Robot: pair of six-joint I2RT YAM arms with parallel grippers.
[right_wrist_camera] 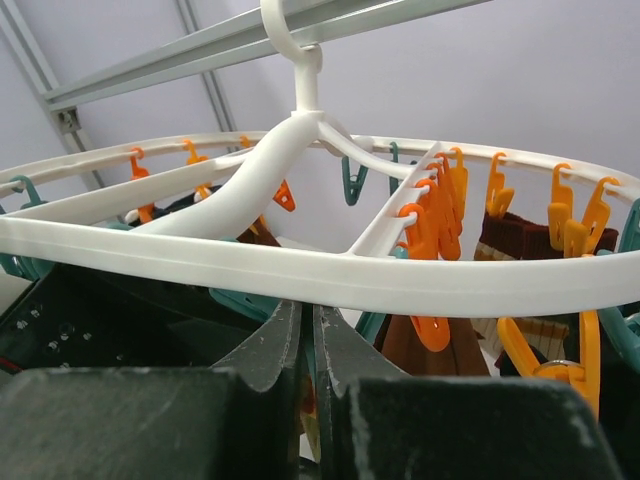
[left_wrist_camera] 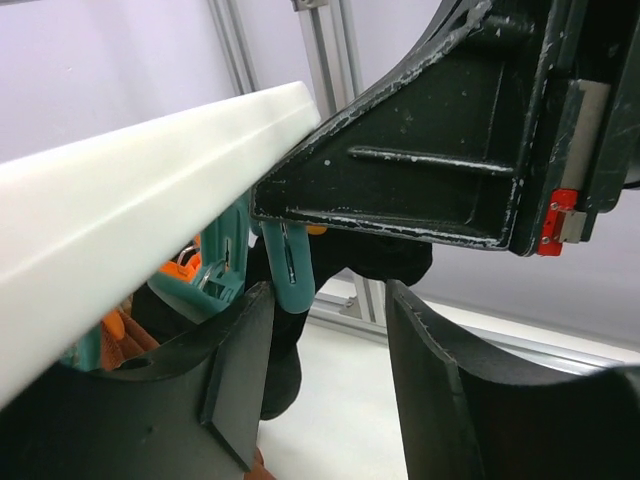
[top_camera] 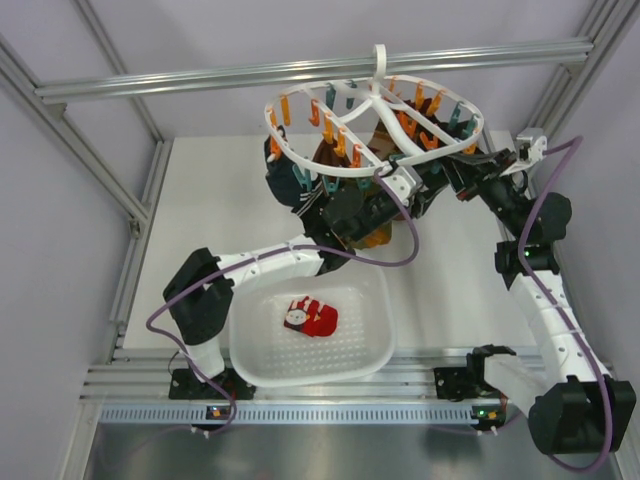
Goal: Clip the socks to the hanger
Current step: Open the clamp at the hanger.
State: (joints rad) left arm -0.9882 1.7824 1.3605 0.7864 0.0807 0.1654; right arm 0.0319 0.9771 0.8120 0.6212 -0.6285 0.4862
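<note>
1. Left pincer [left_wrist_camera: 330,305] stood with fingers apart, gripping nothing; a teal clip [left_wrist_camera: 290,262] hung just ahead, between them.
2. Right pincer [right_wrist_camera: 307,325] was shut just under the hanger [right_wrist_camera: 300,272] ring; any grip there was unclear.
3. Judged: fetching calls for a straight withdrawal, clear of the orange clips [right_wrist_camera: 432,215] alongside.
4. Socks [top_camera: 310,317] lay in the basket [top_camera: 250,352], far below both pincers.

Counts around the drying ring

One hanger [top_camera: 378,93], one white basket [top_camera: 240,345] and two arms, the left arm [top_camera: 265,264] and the right arm [top_camera: 548,300]. The orange clips [right_wrist_camera: 437,215] and teal clips [right_wrist_camera: 352,185] together number well over a dozen (too crowded for an exact tally). The red socks [top_camera: 312,317] form one bunch, and pieces cannot be separated.
</note>
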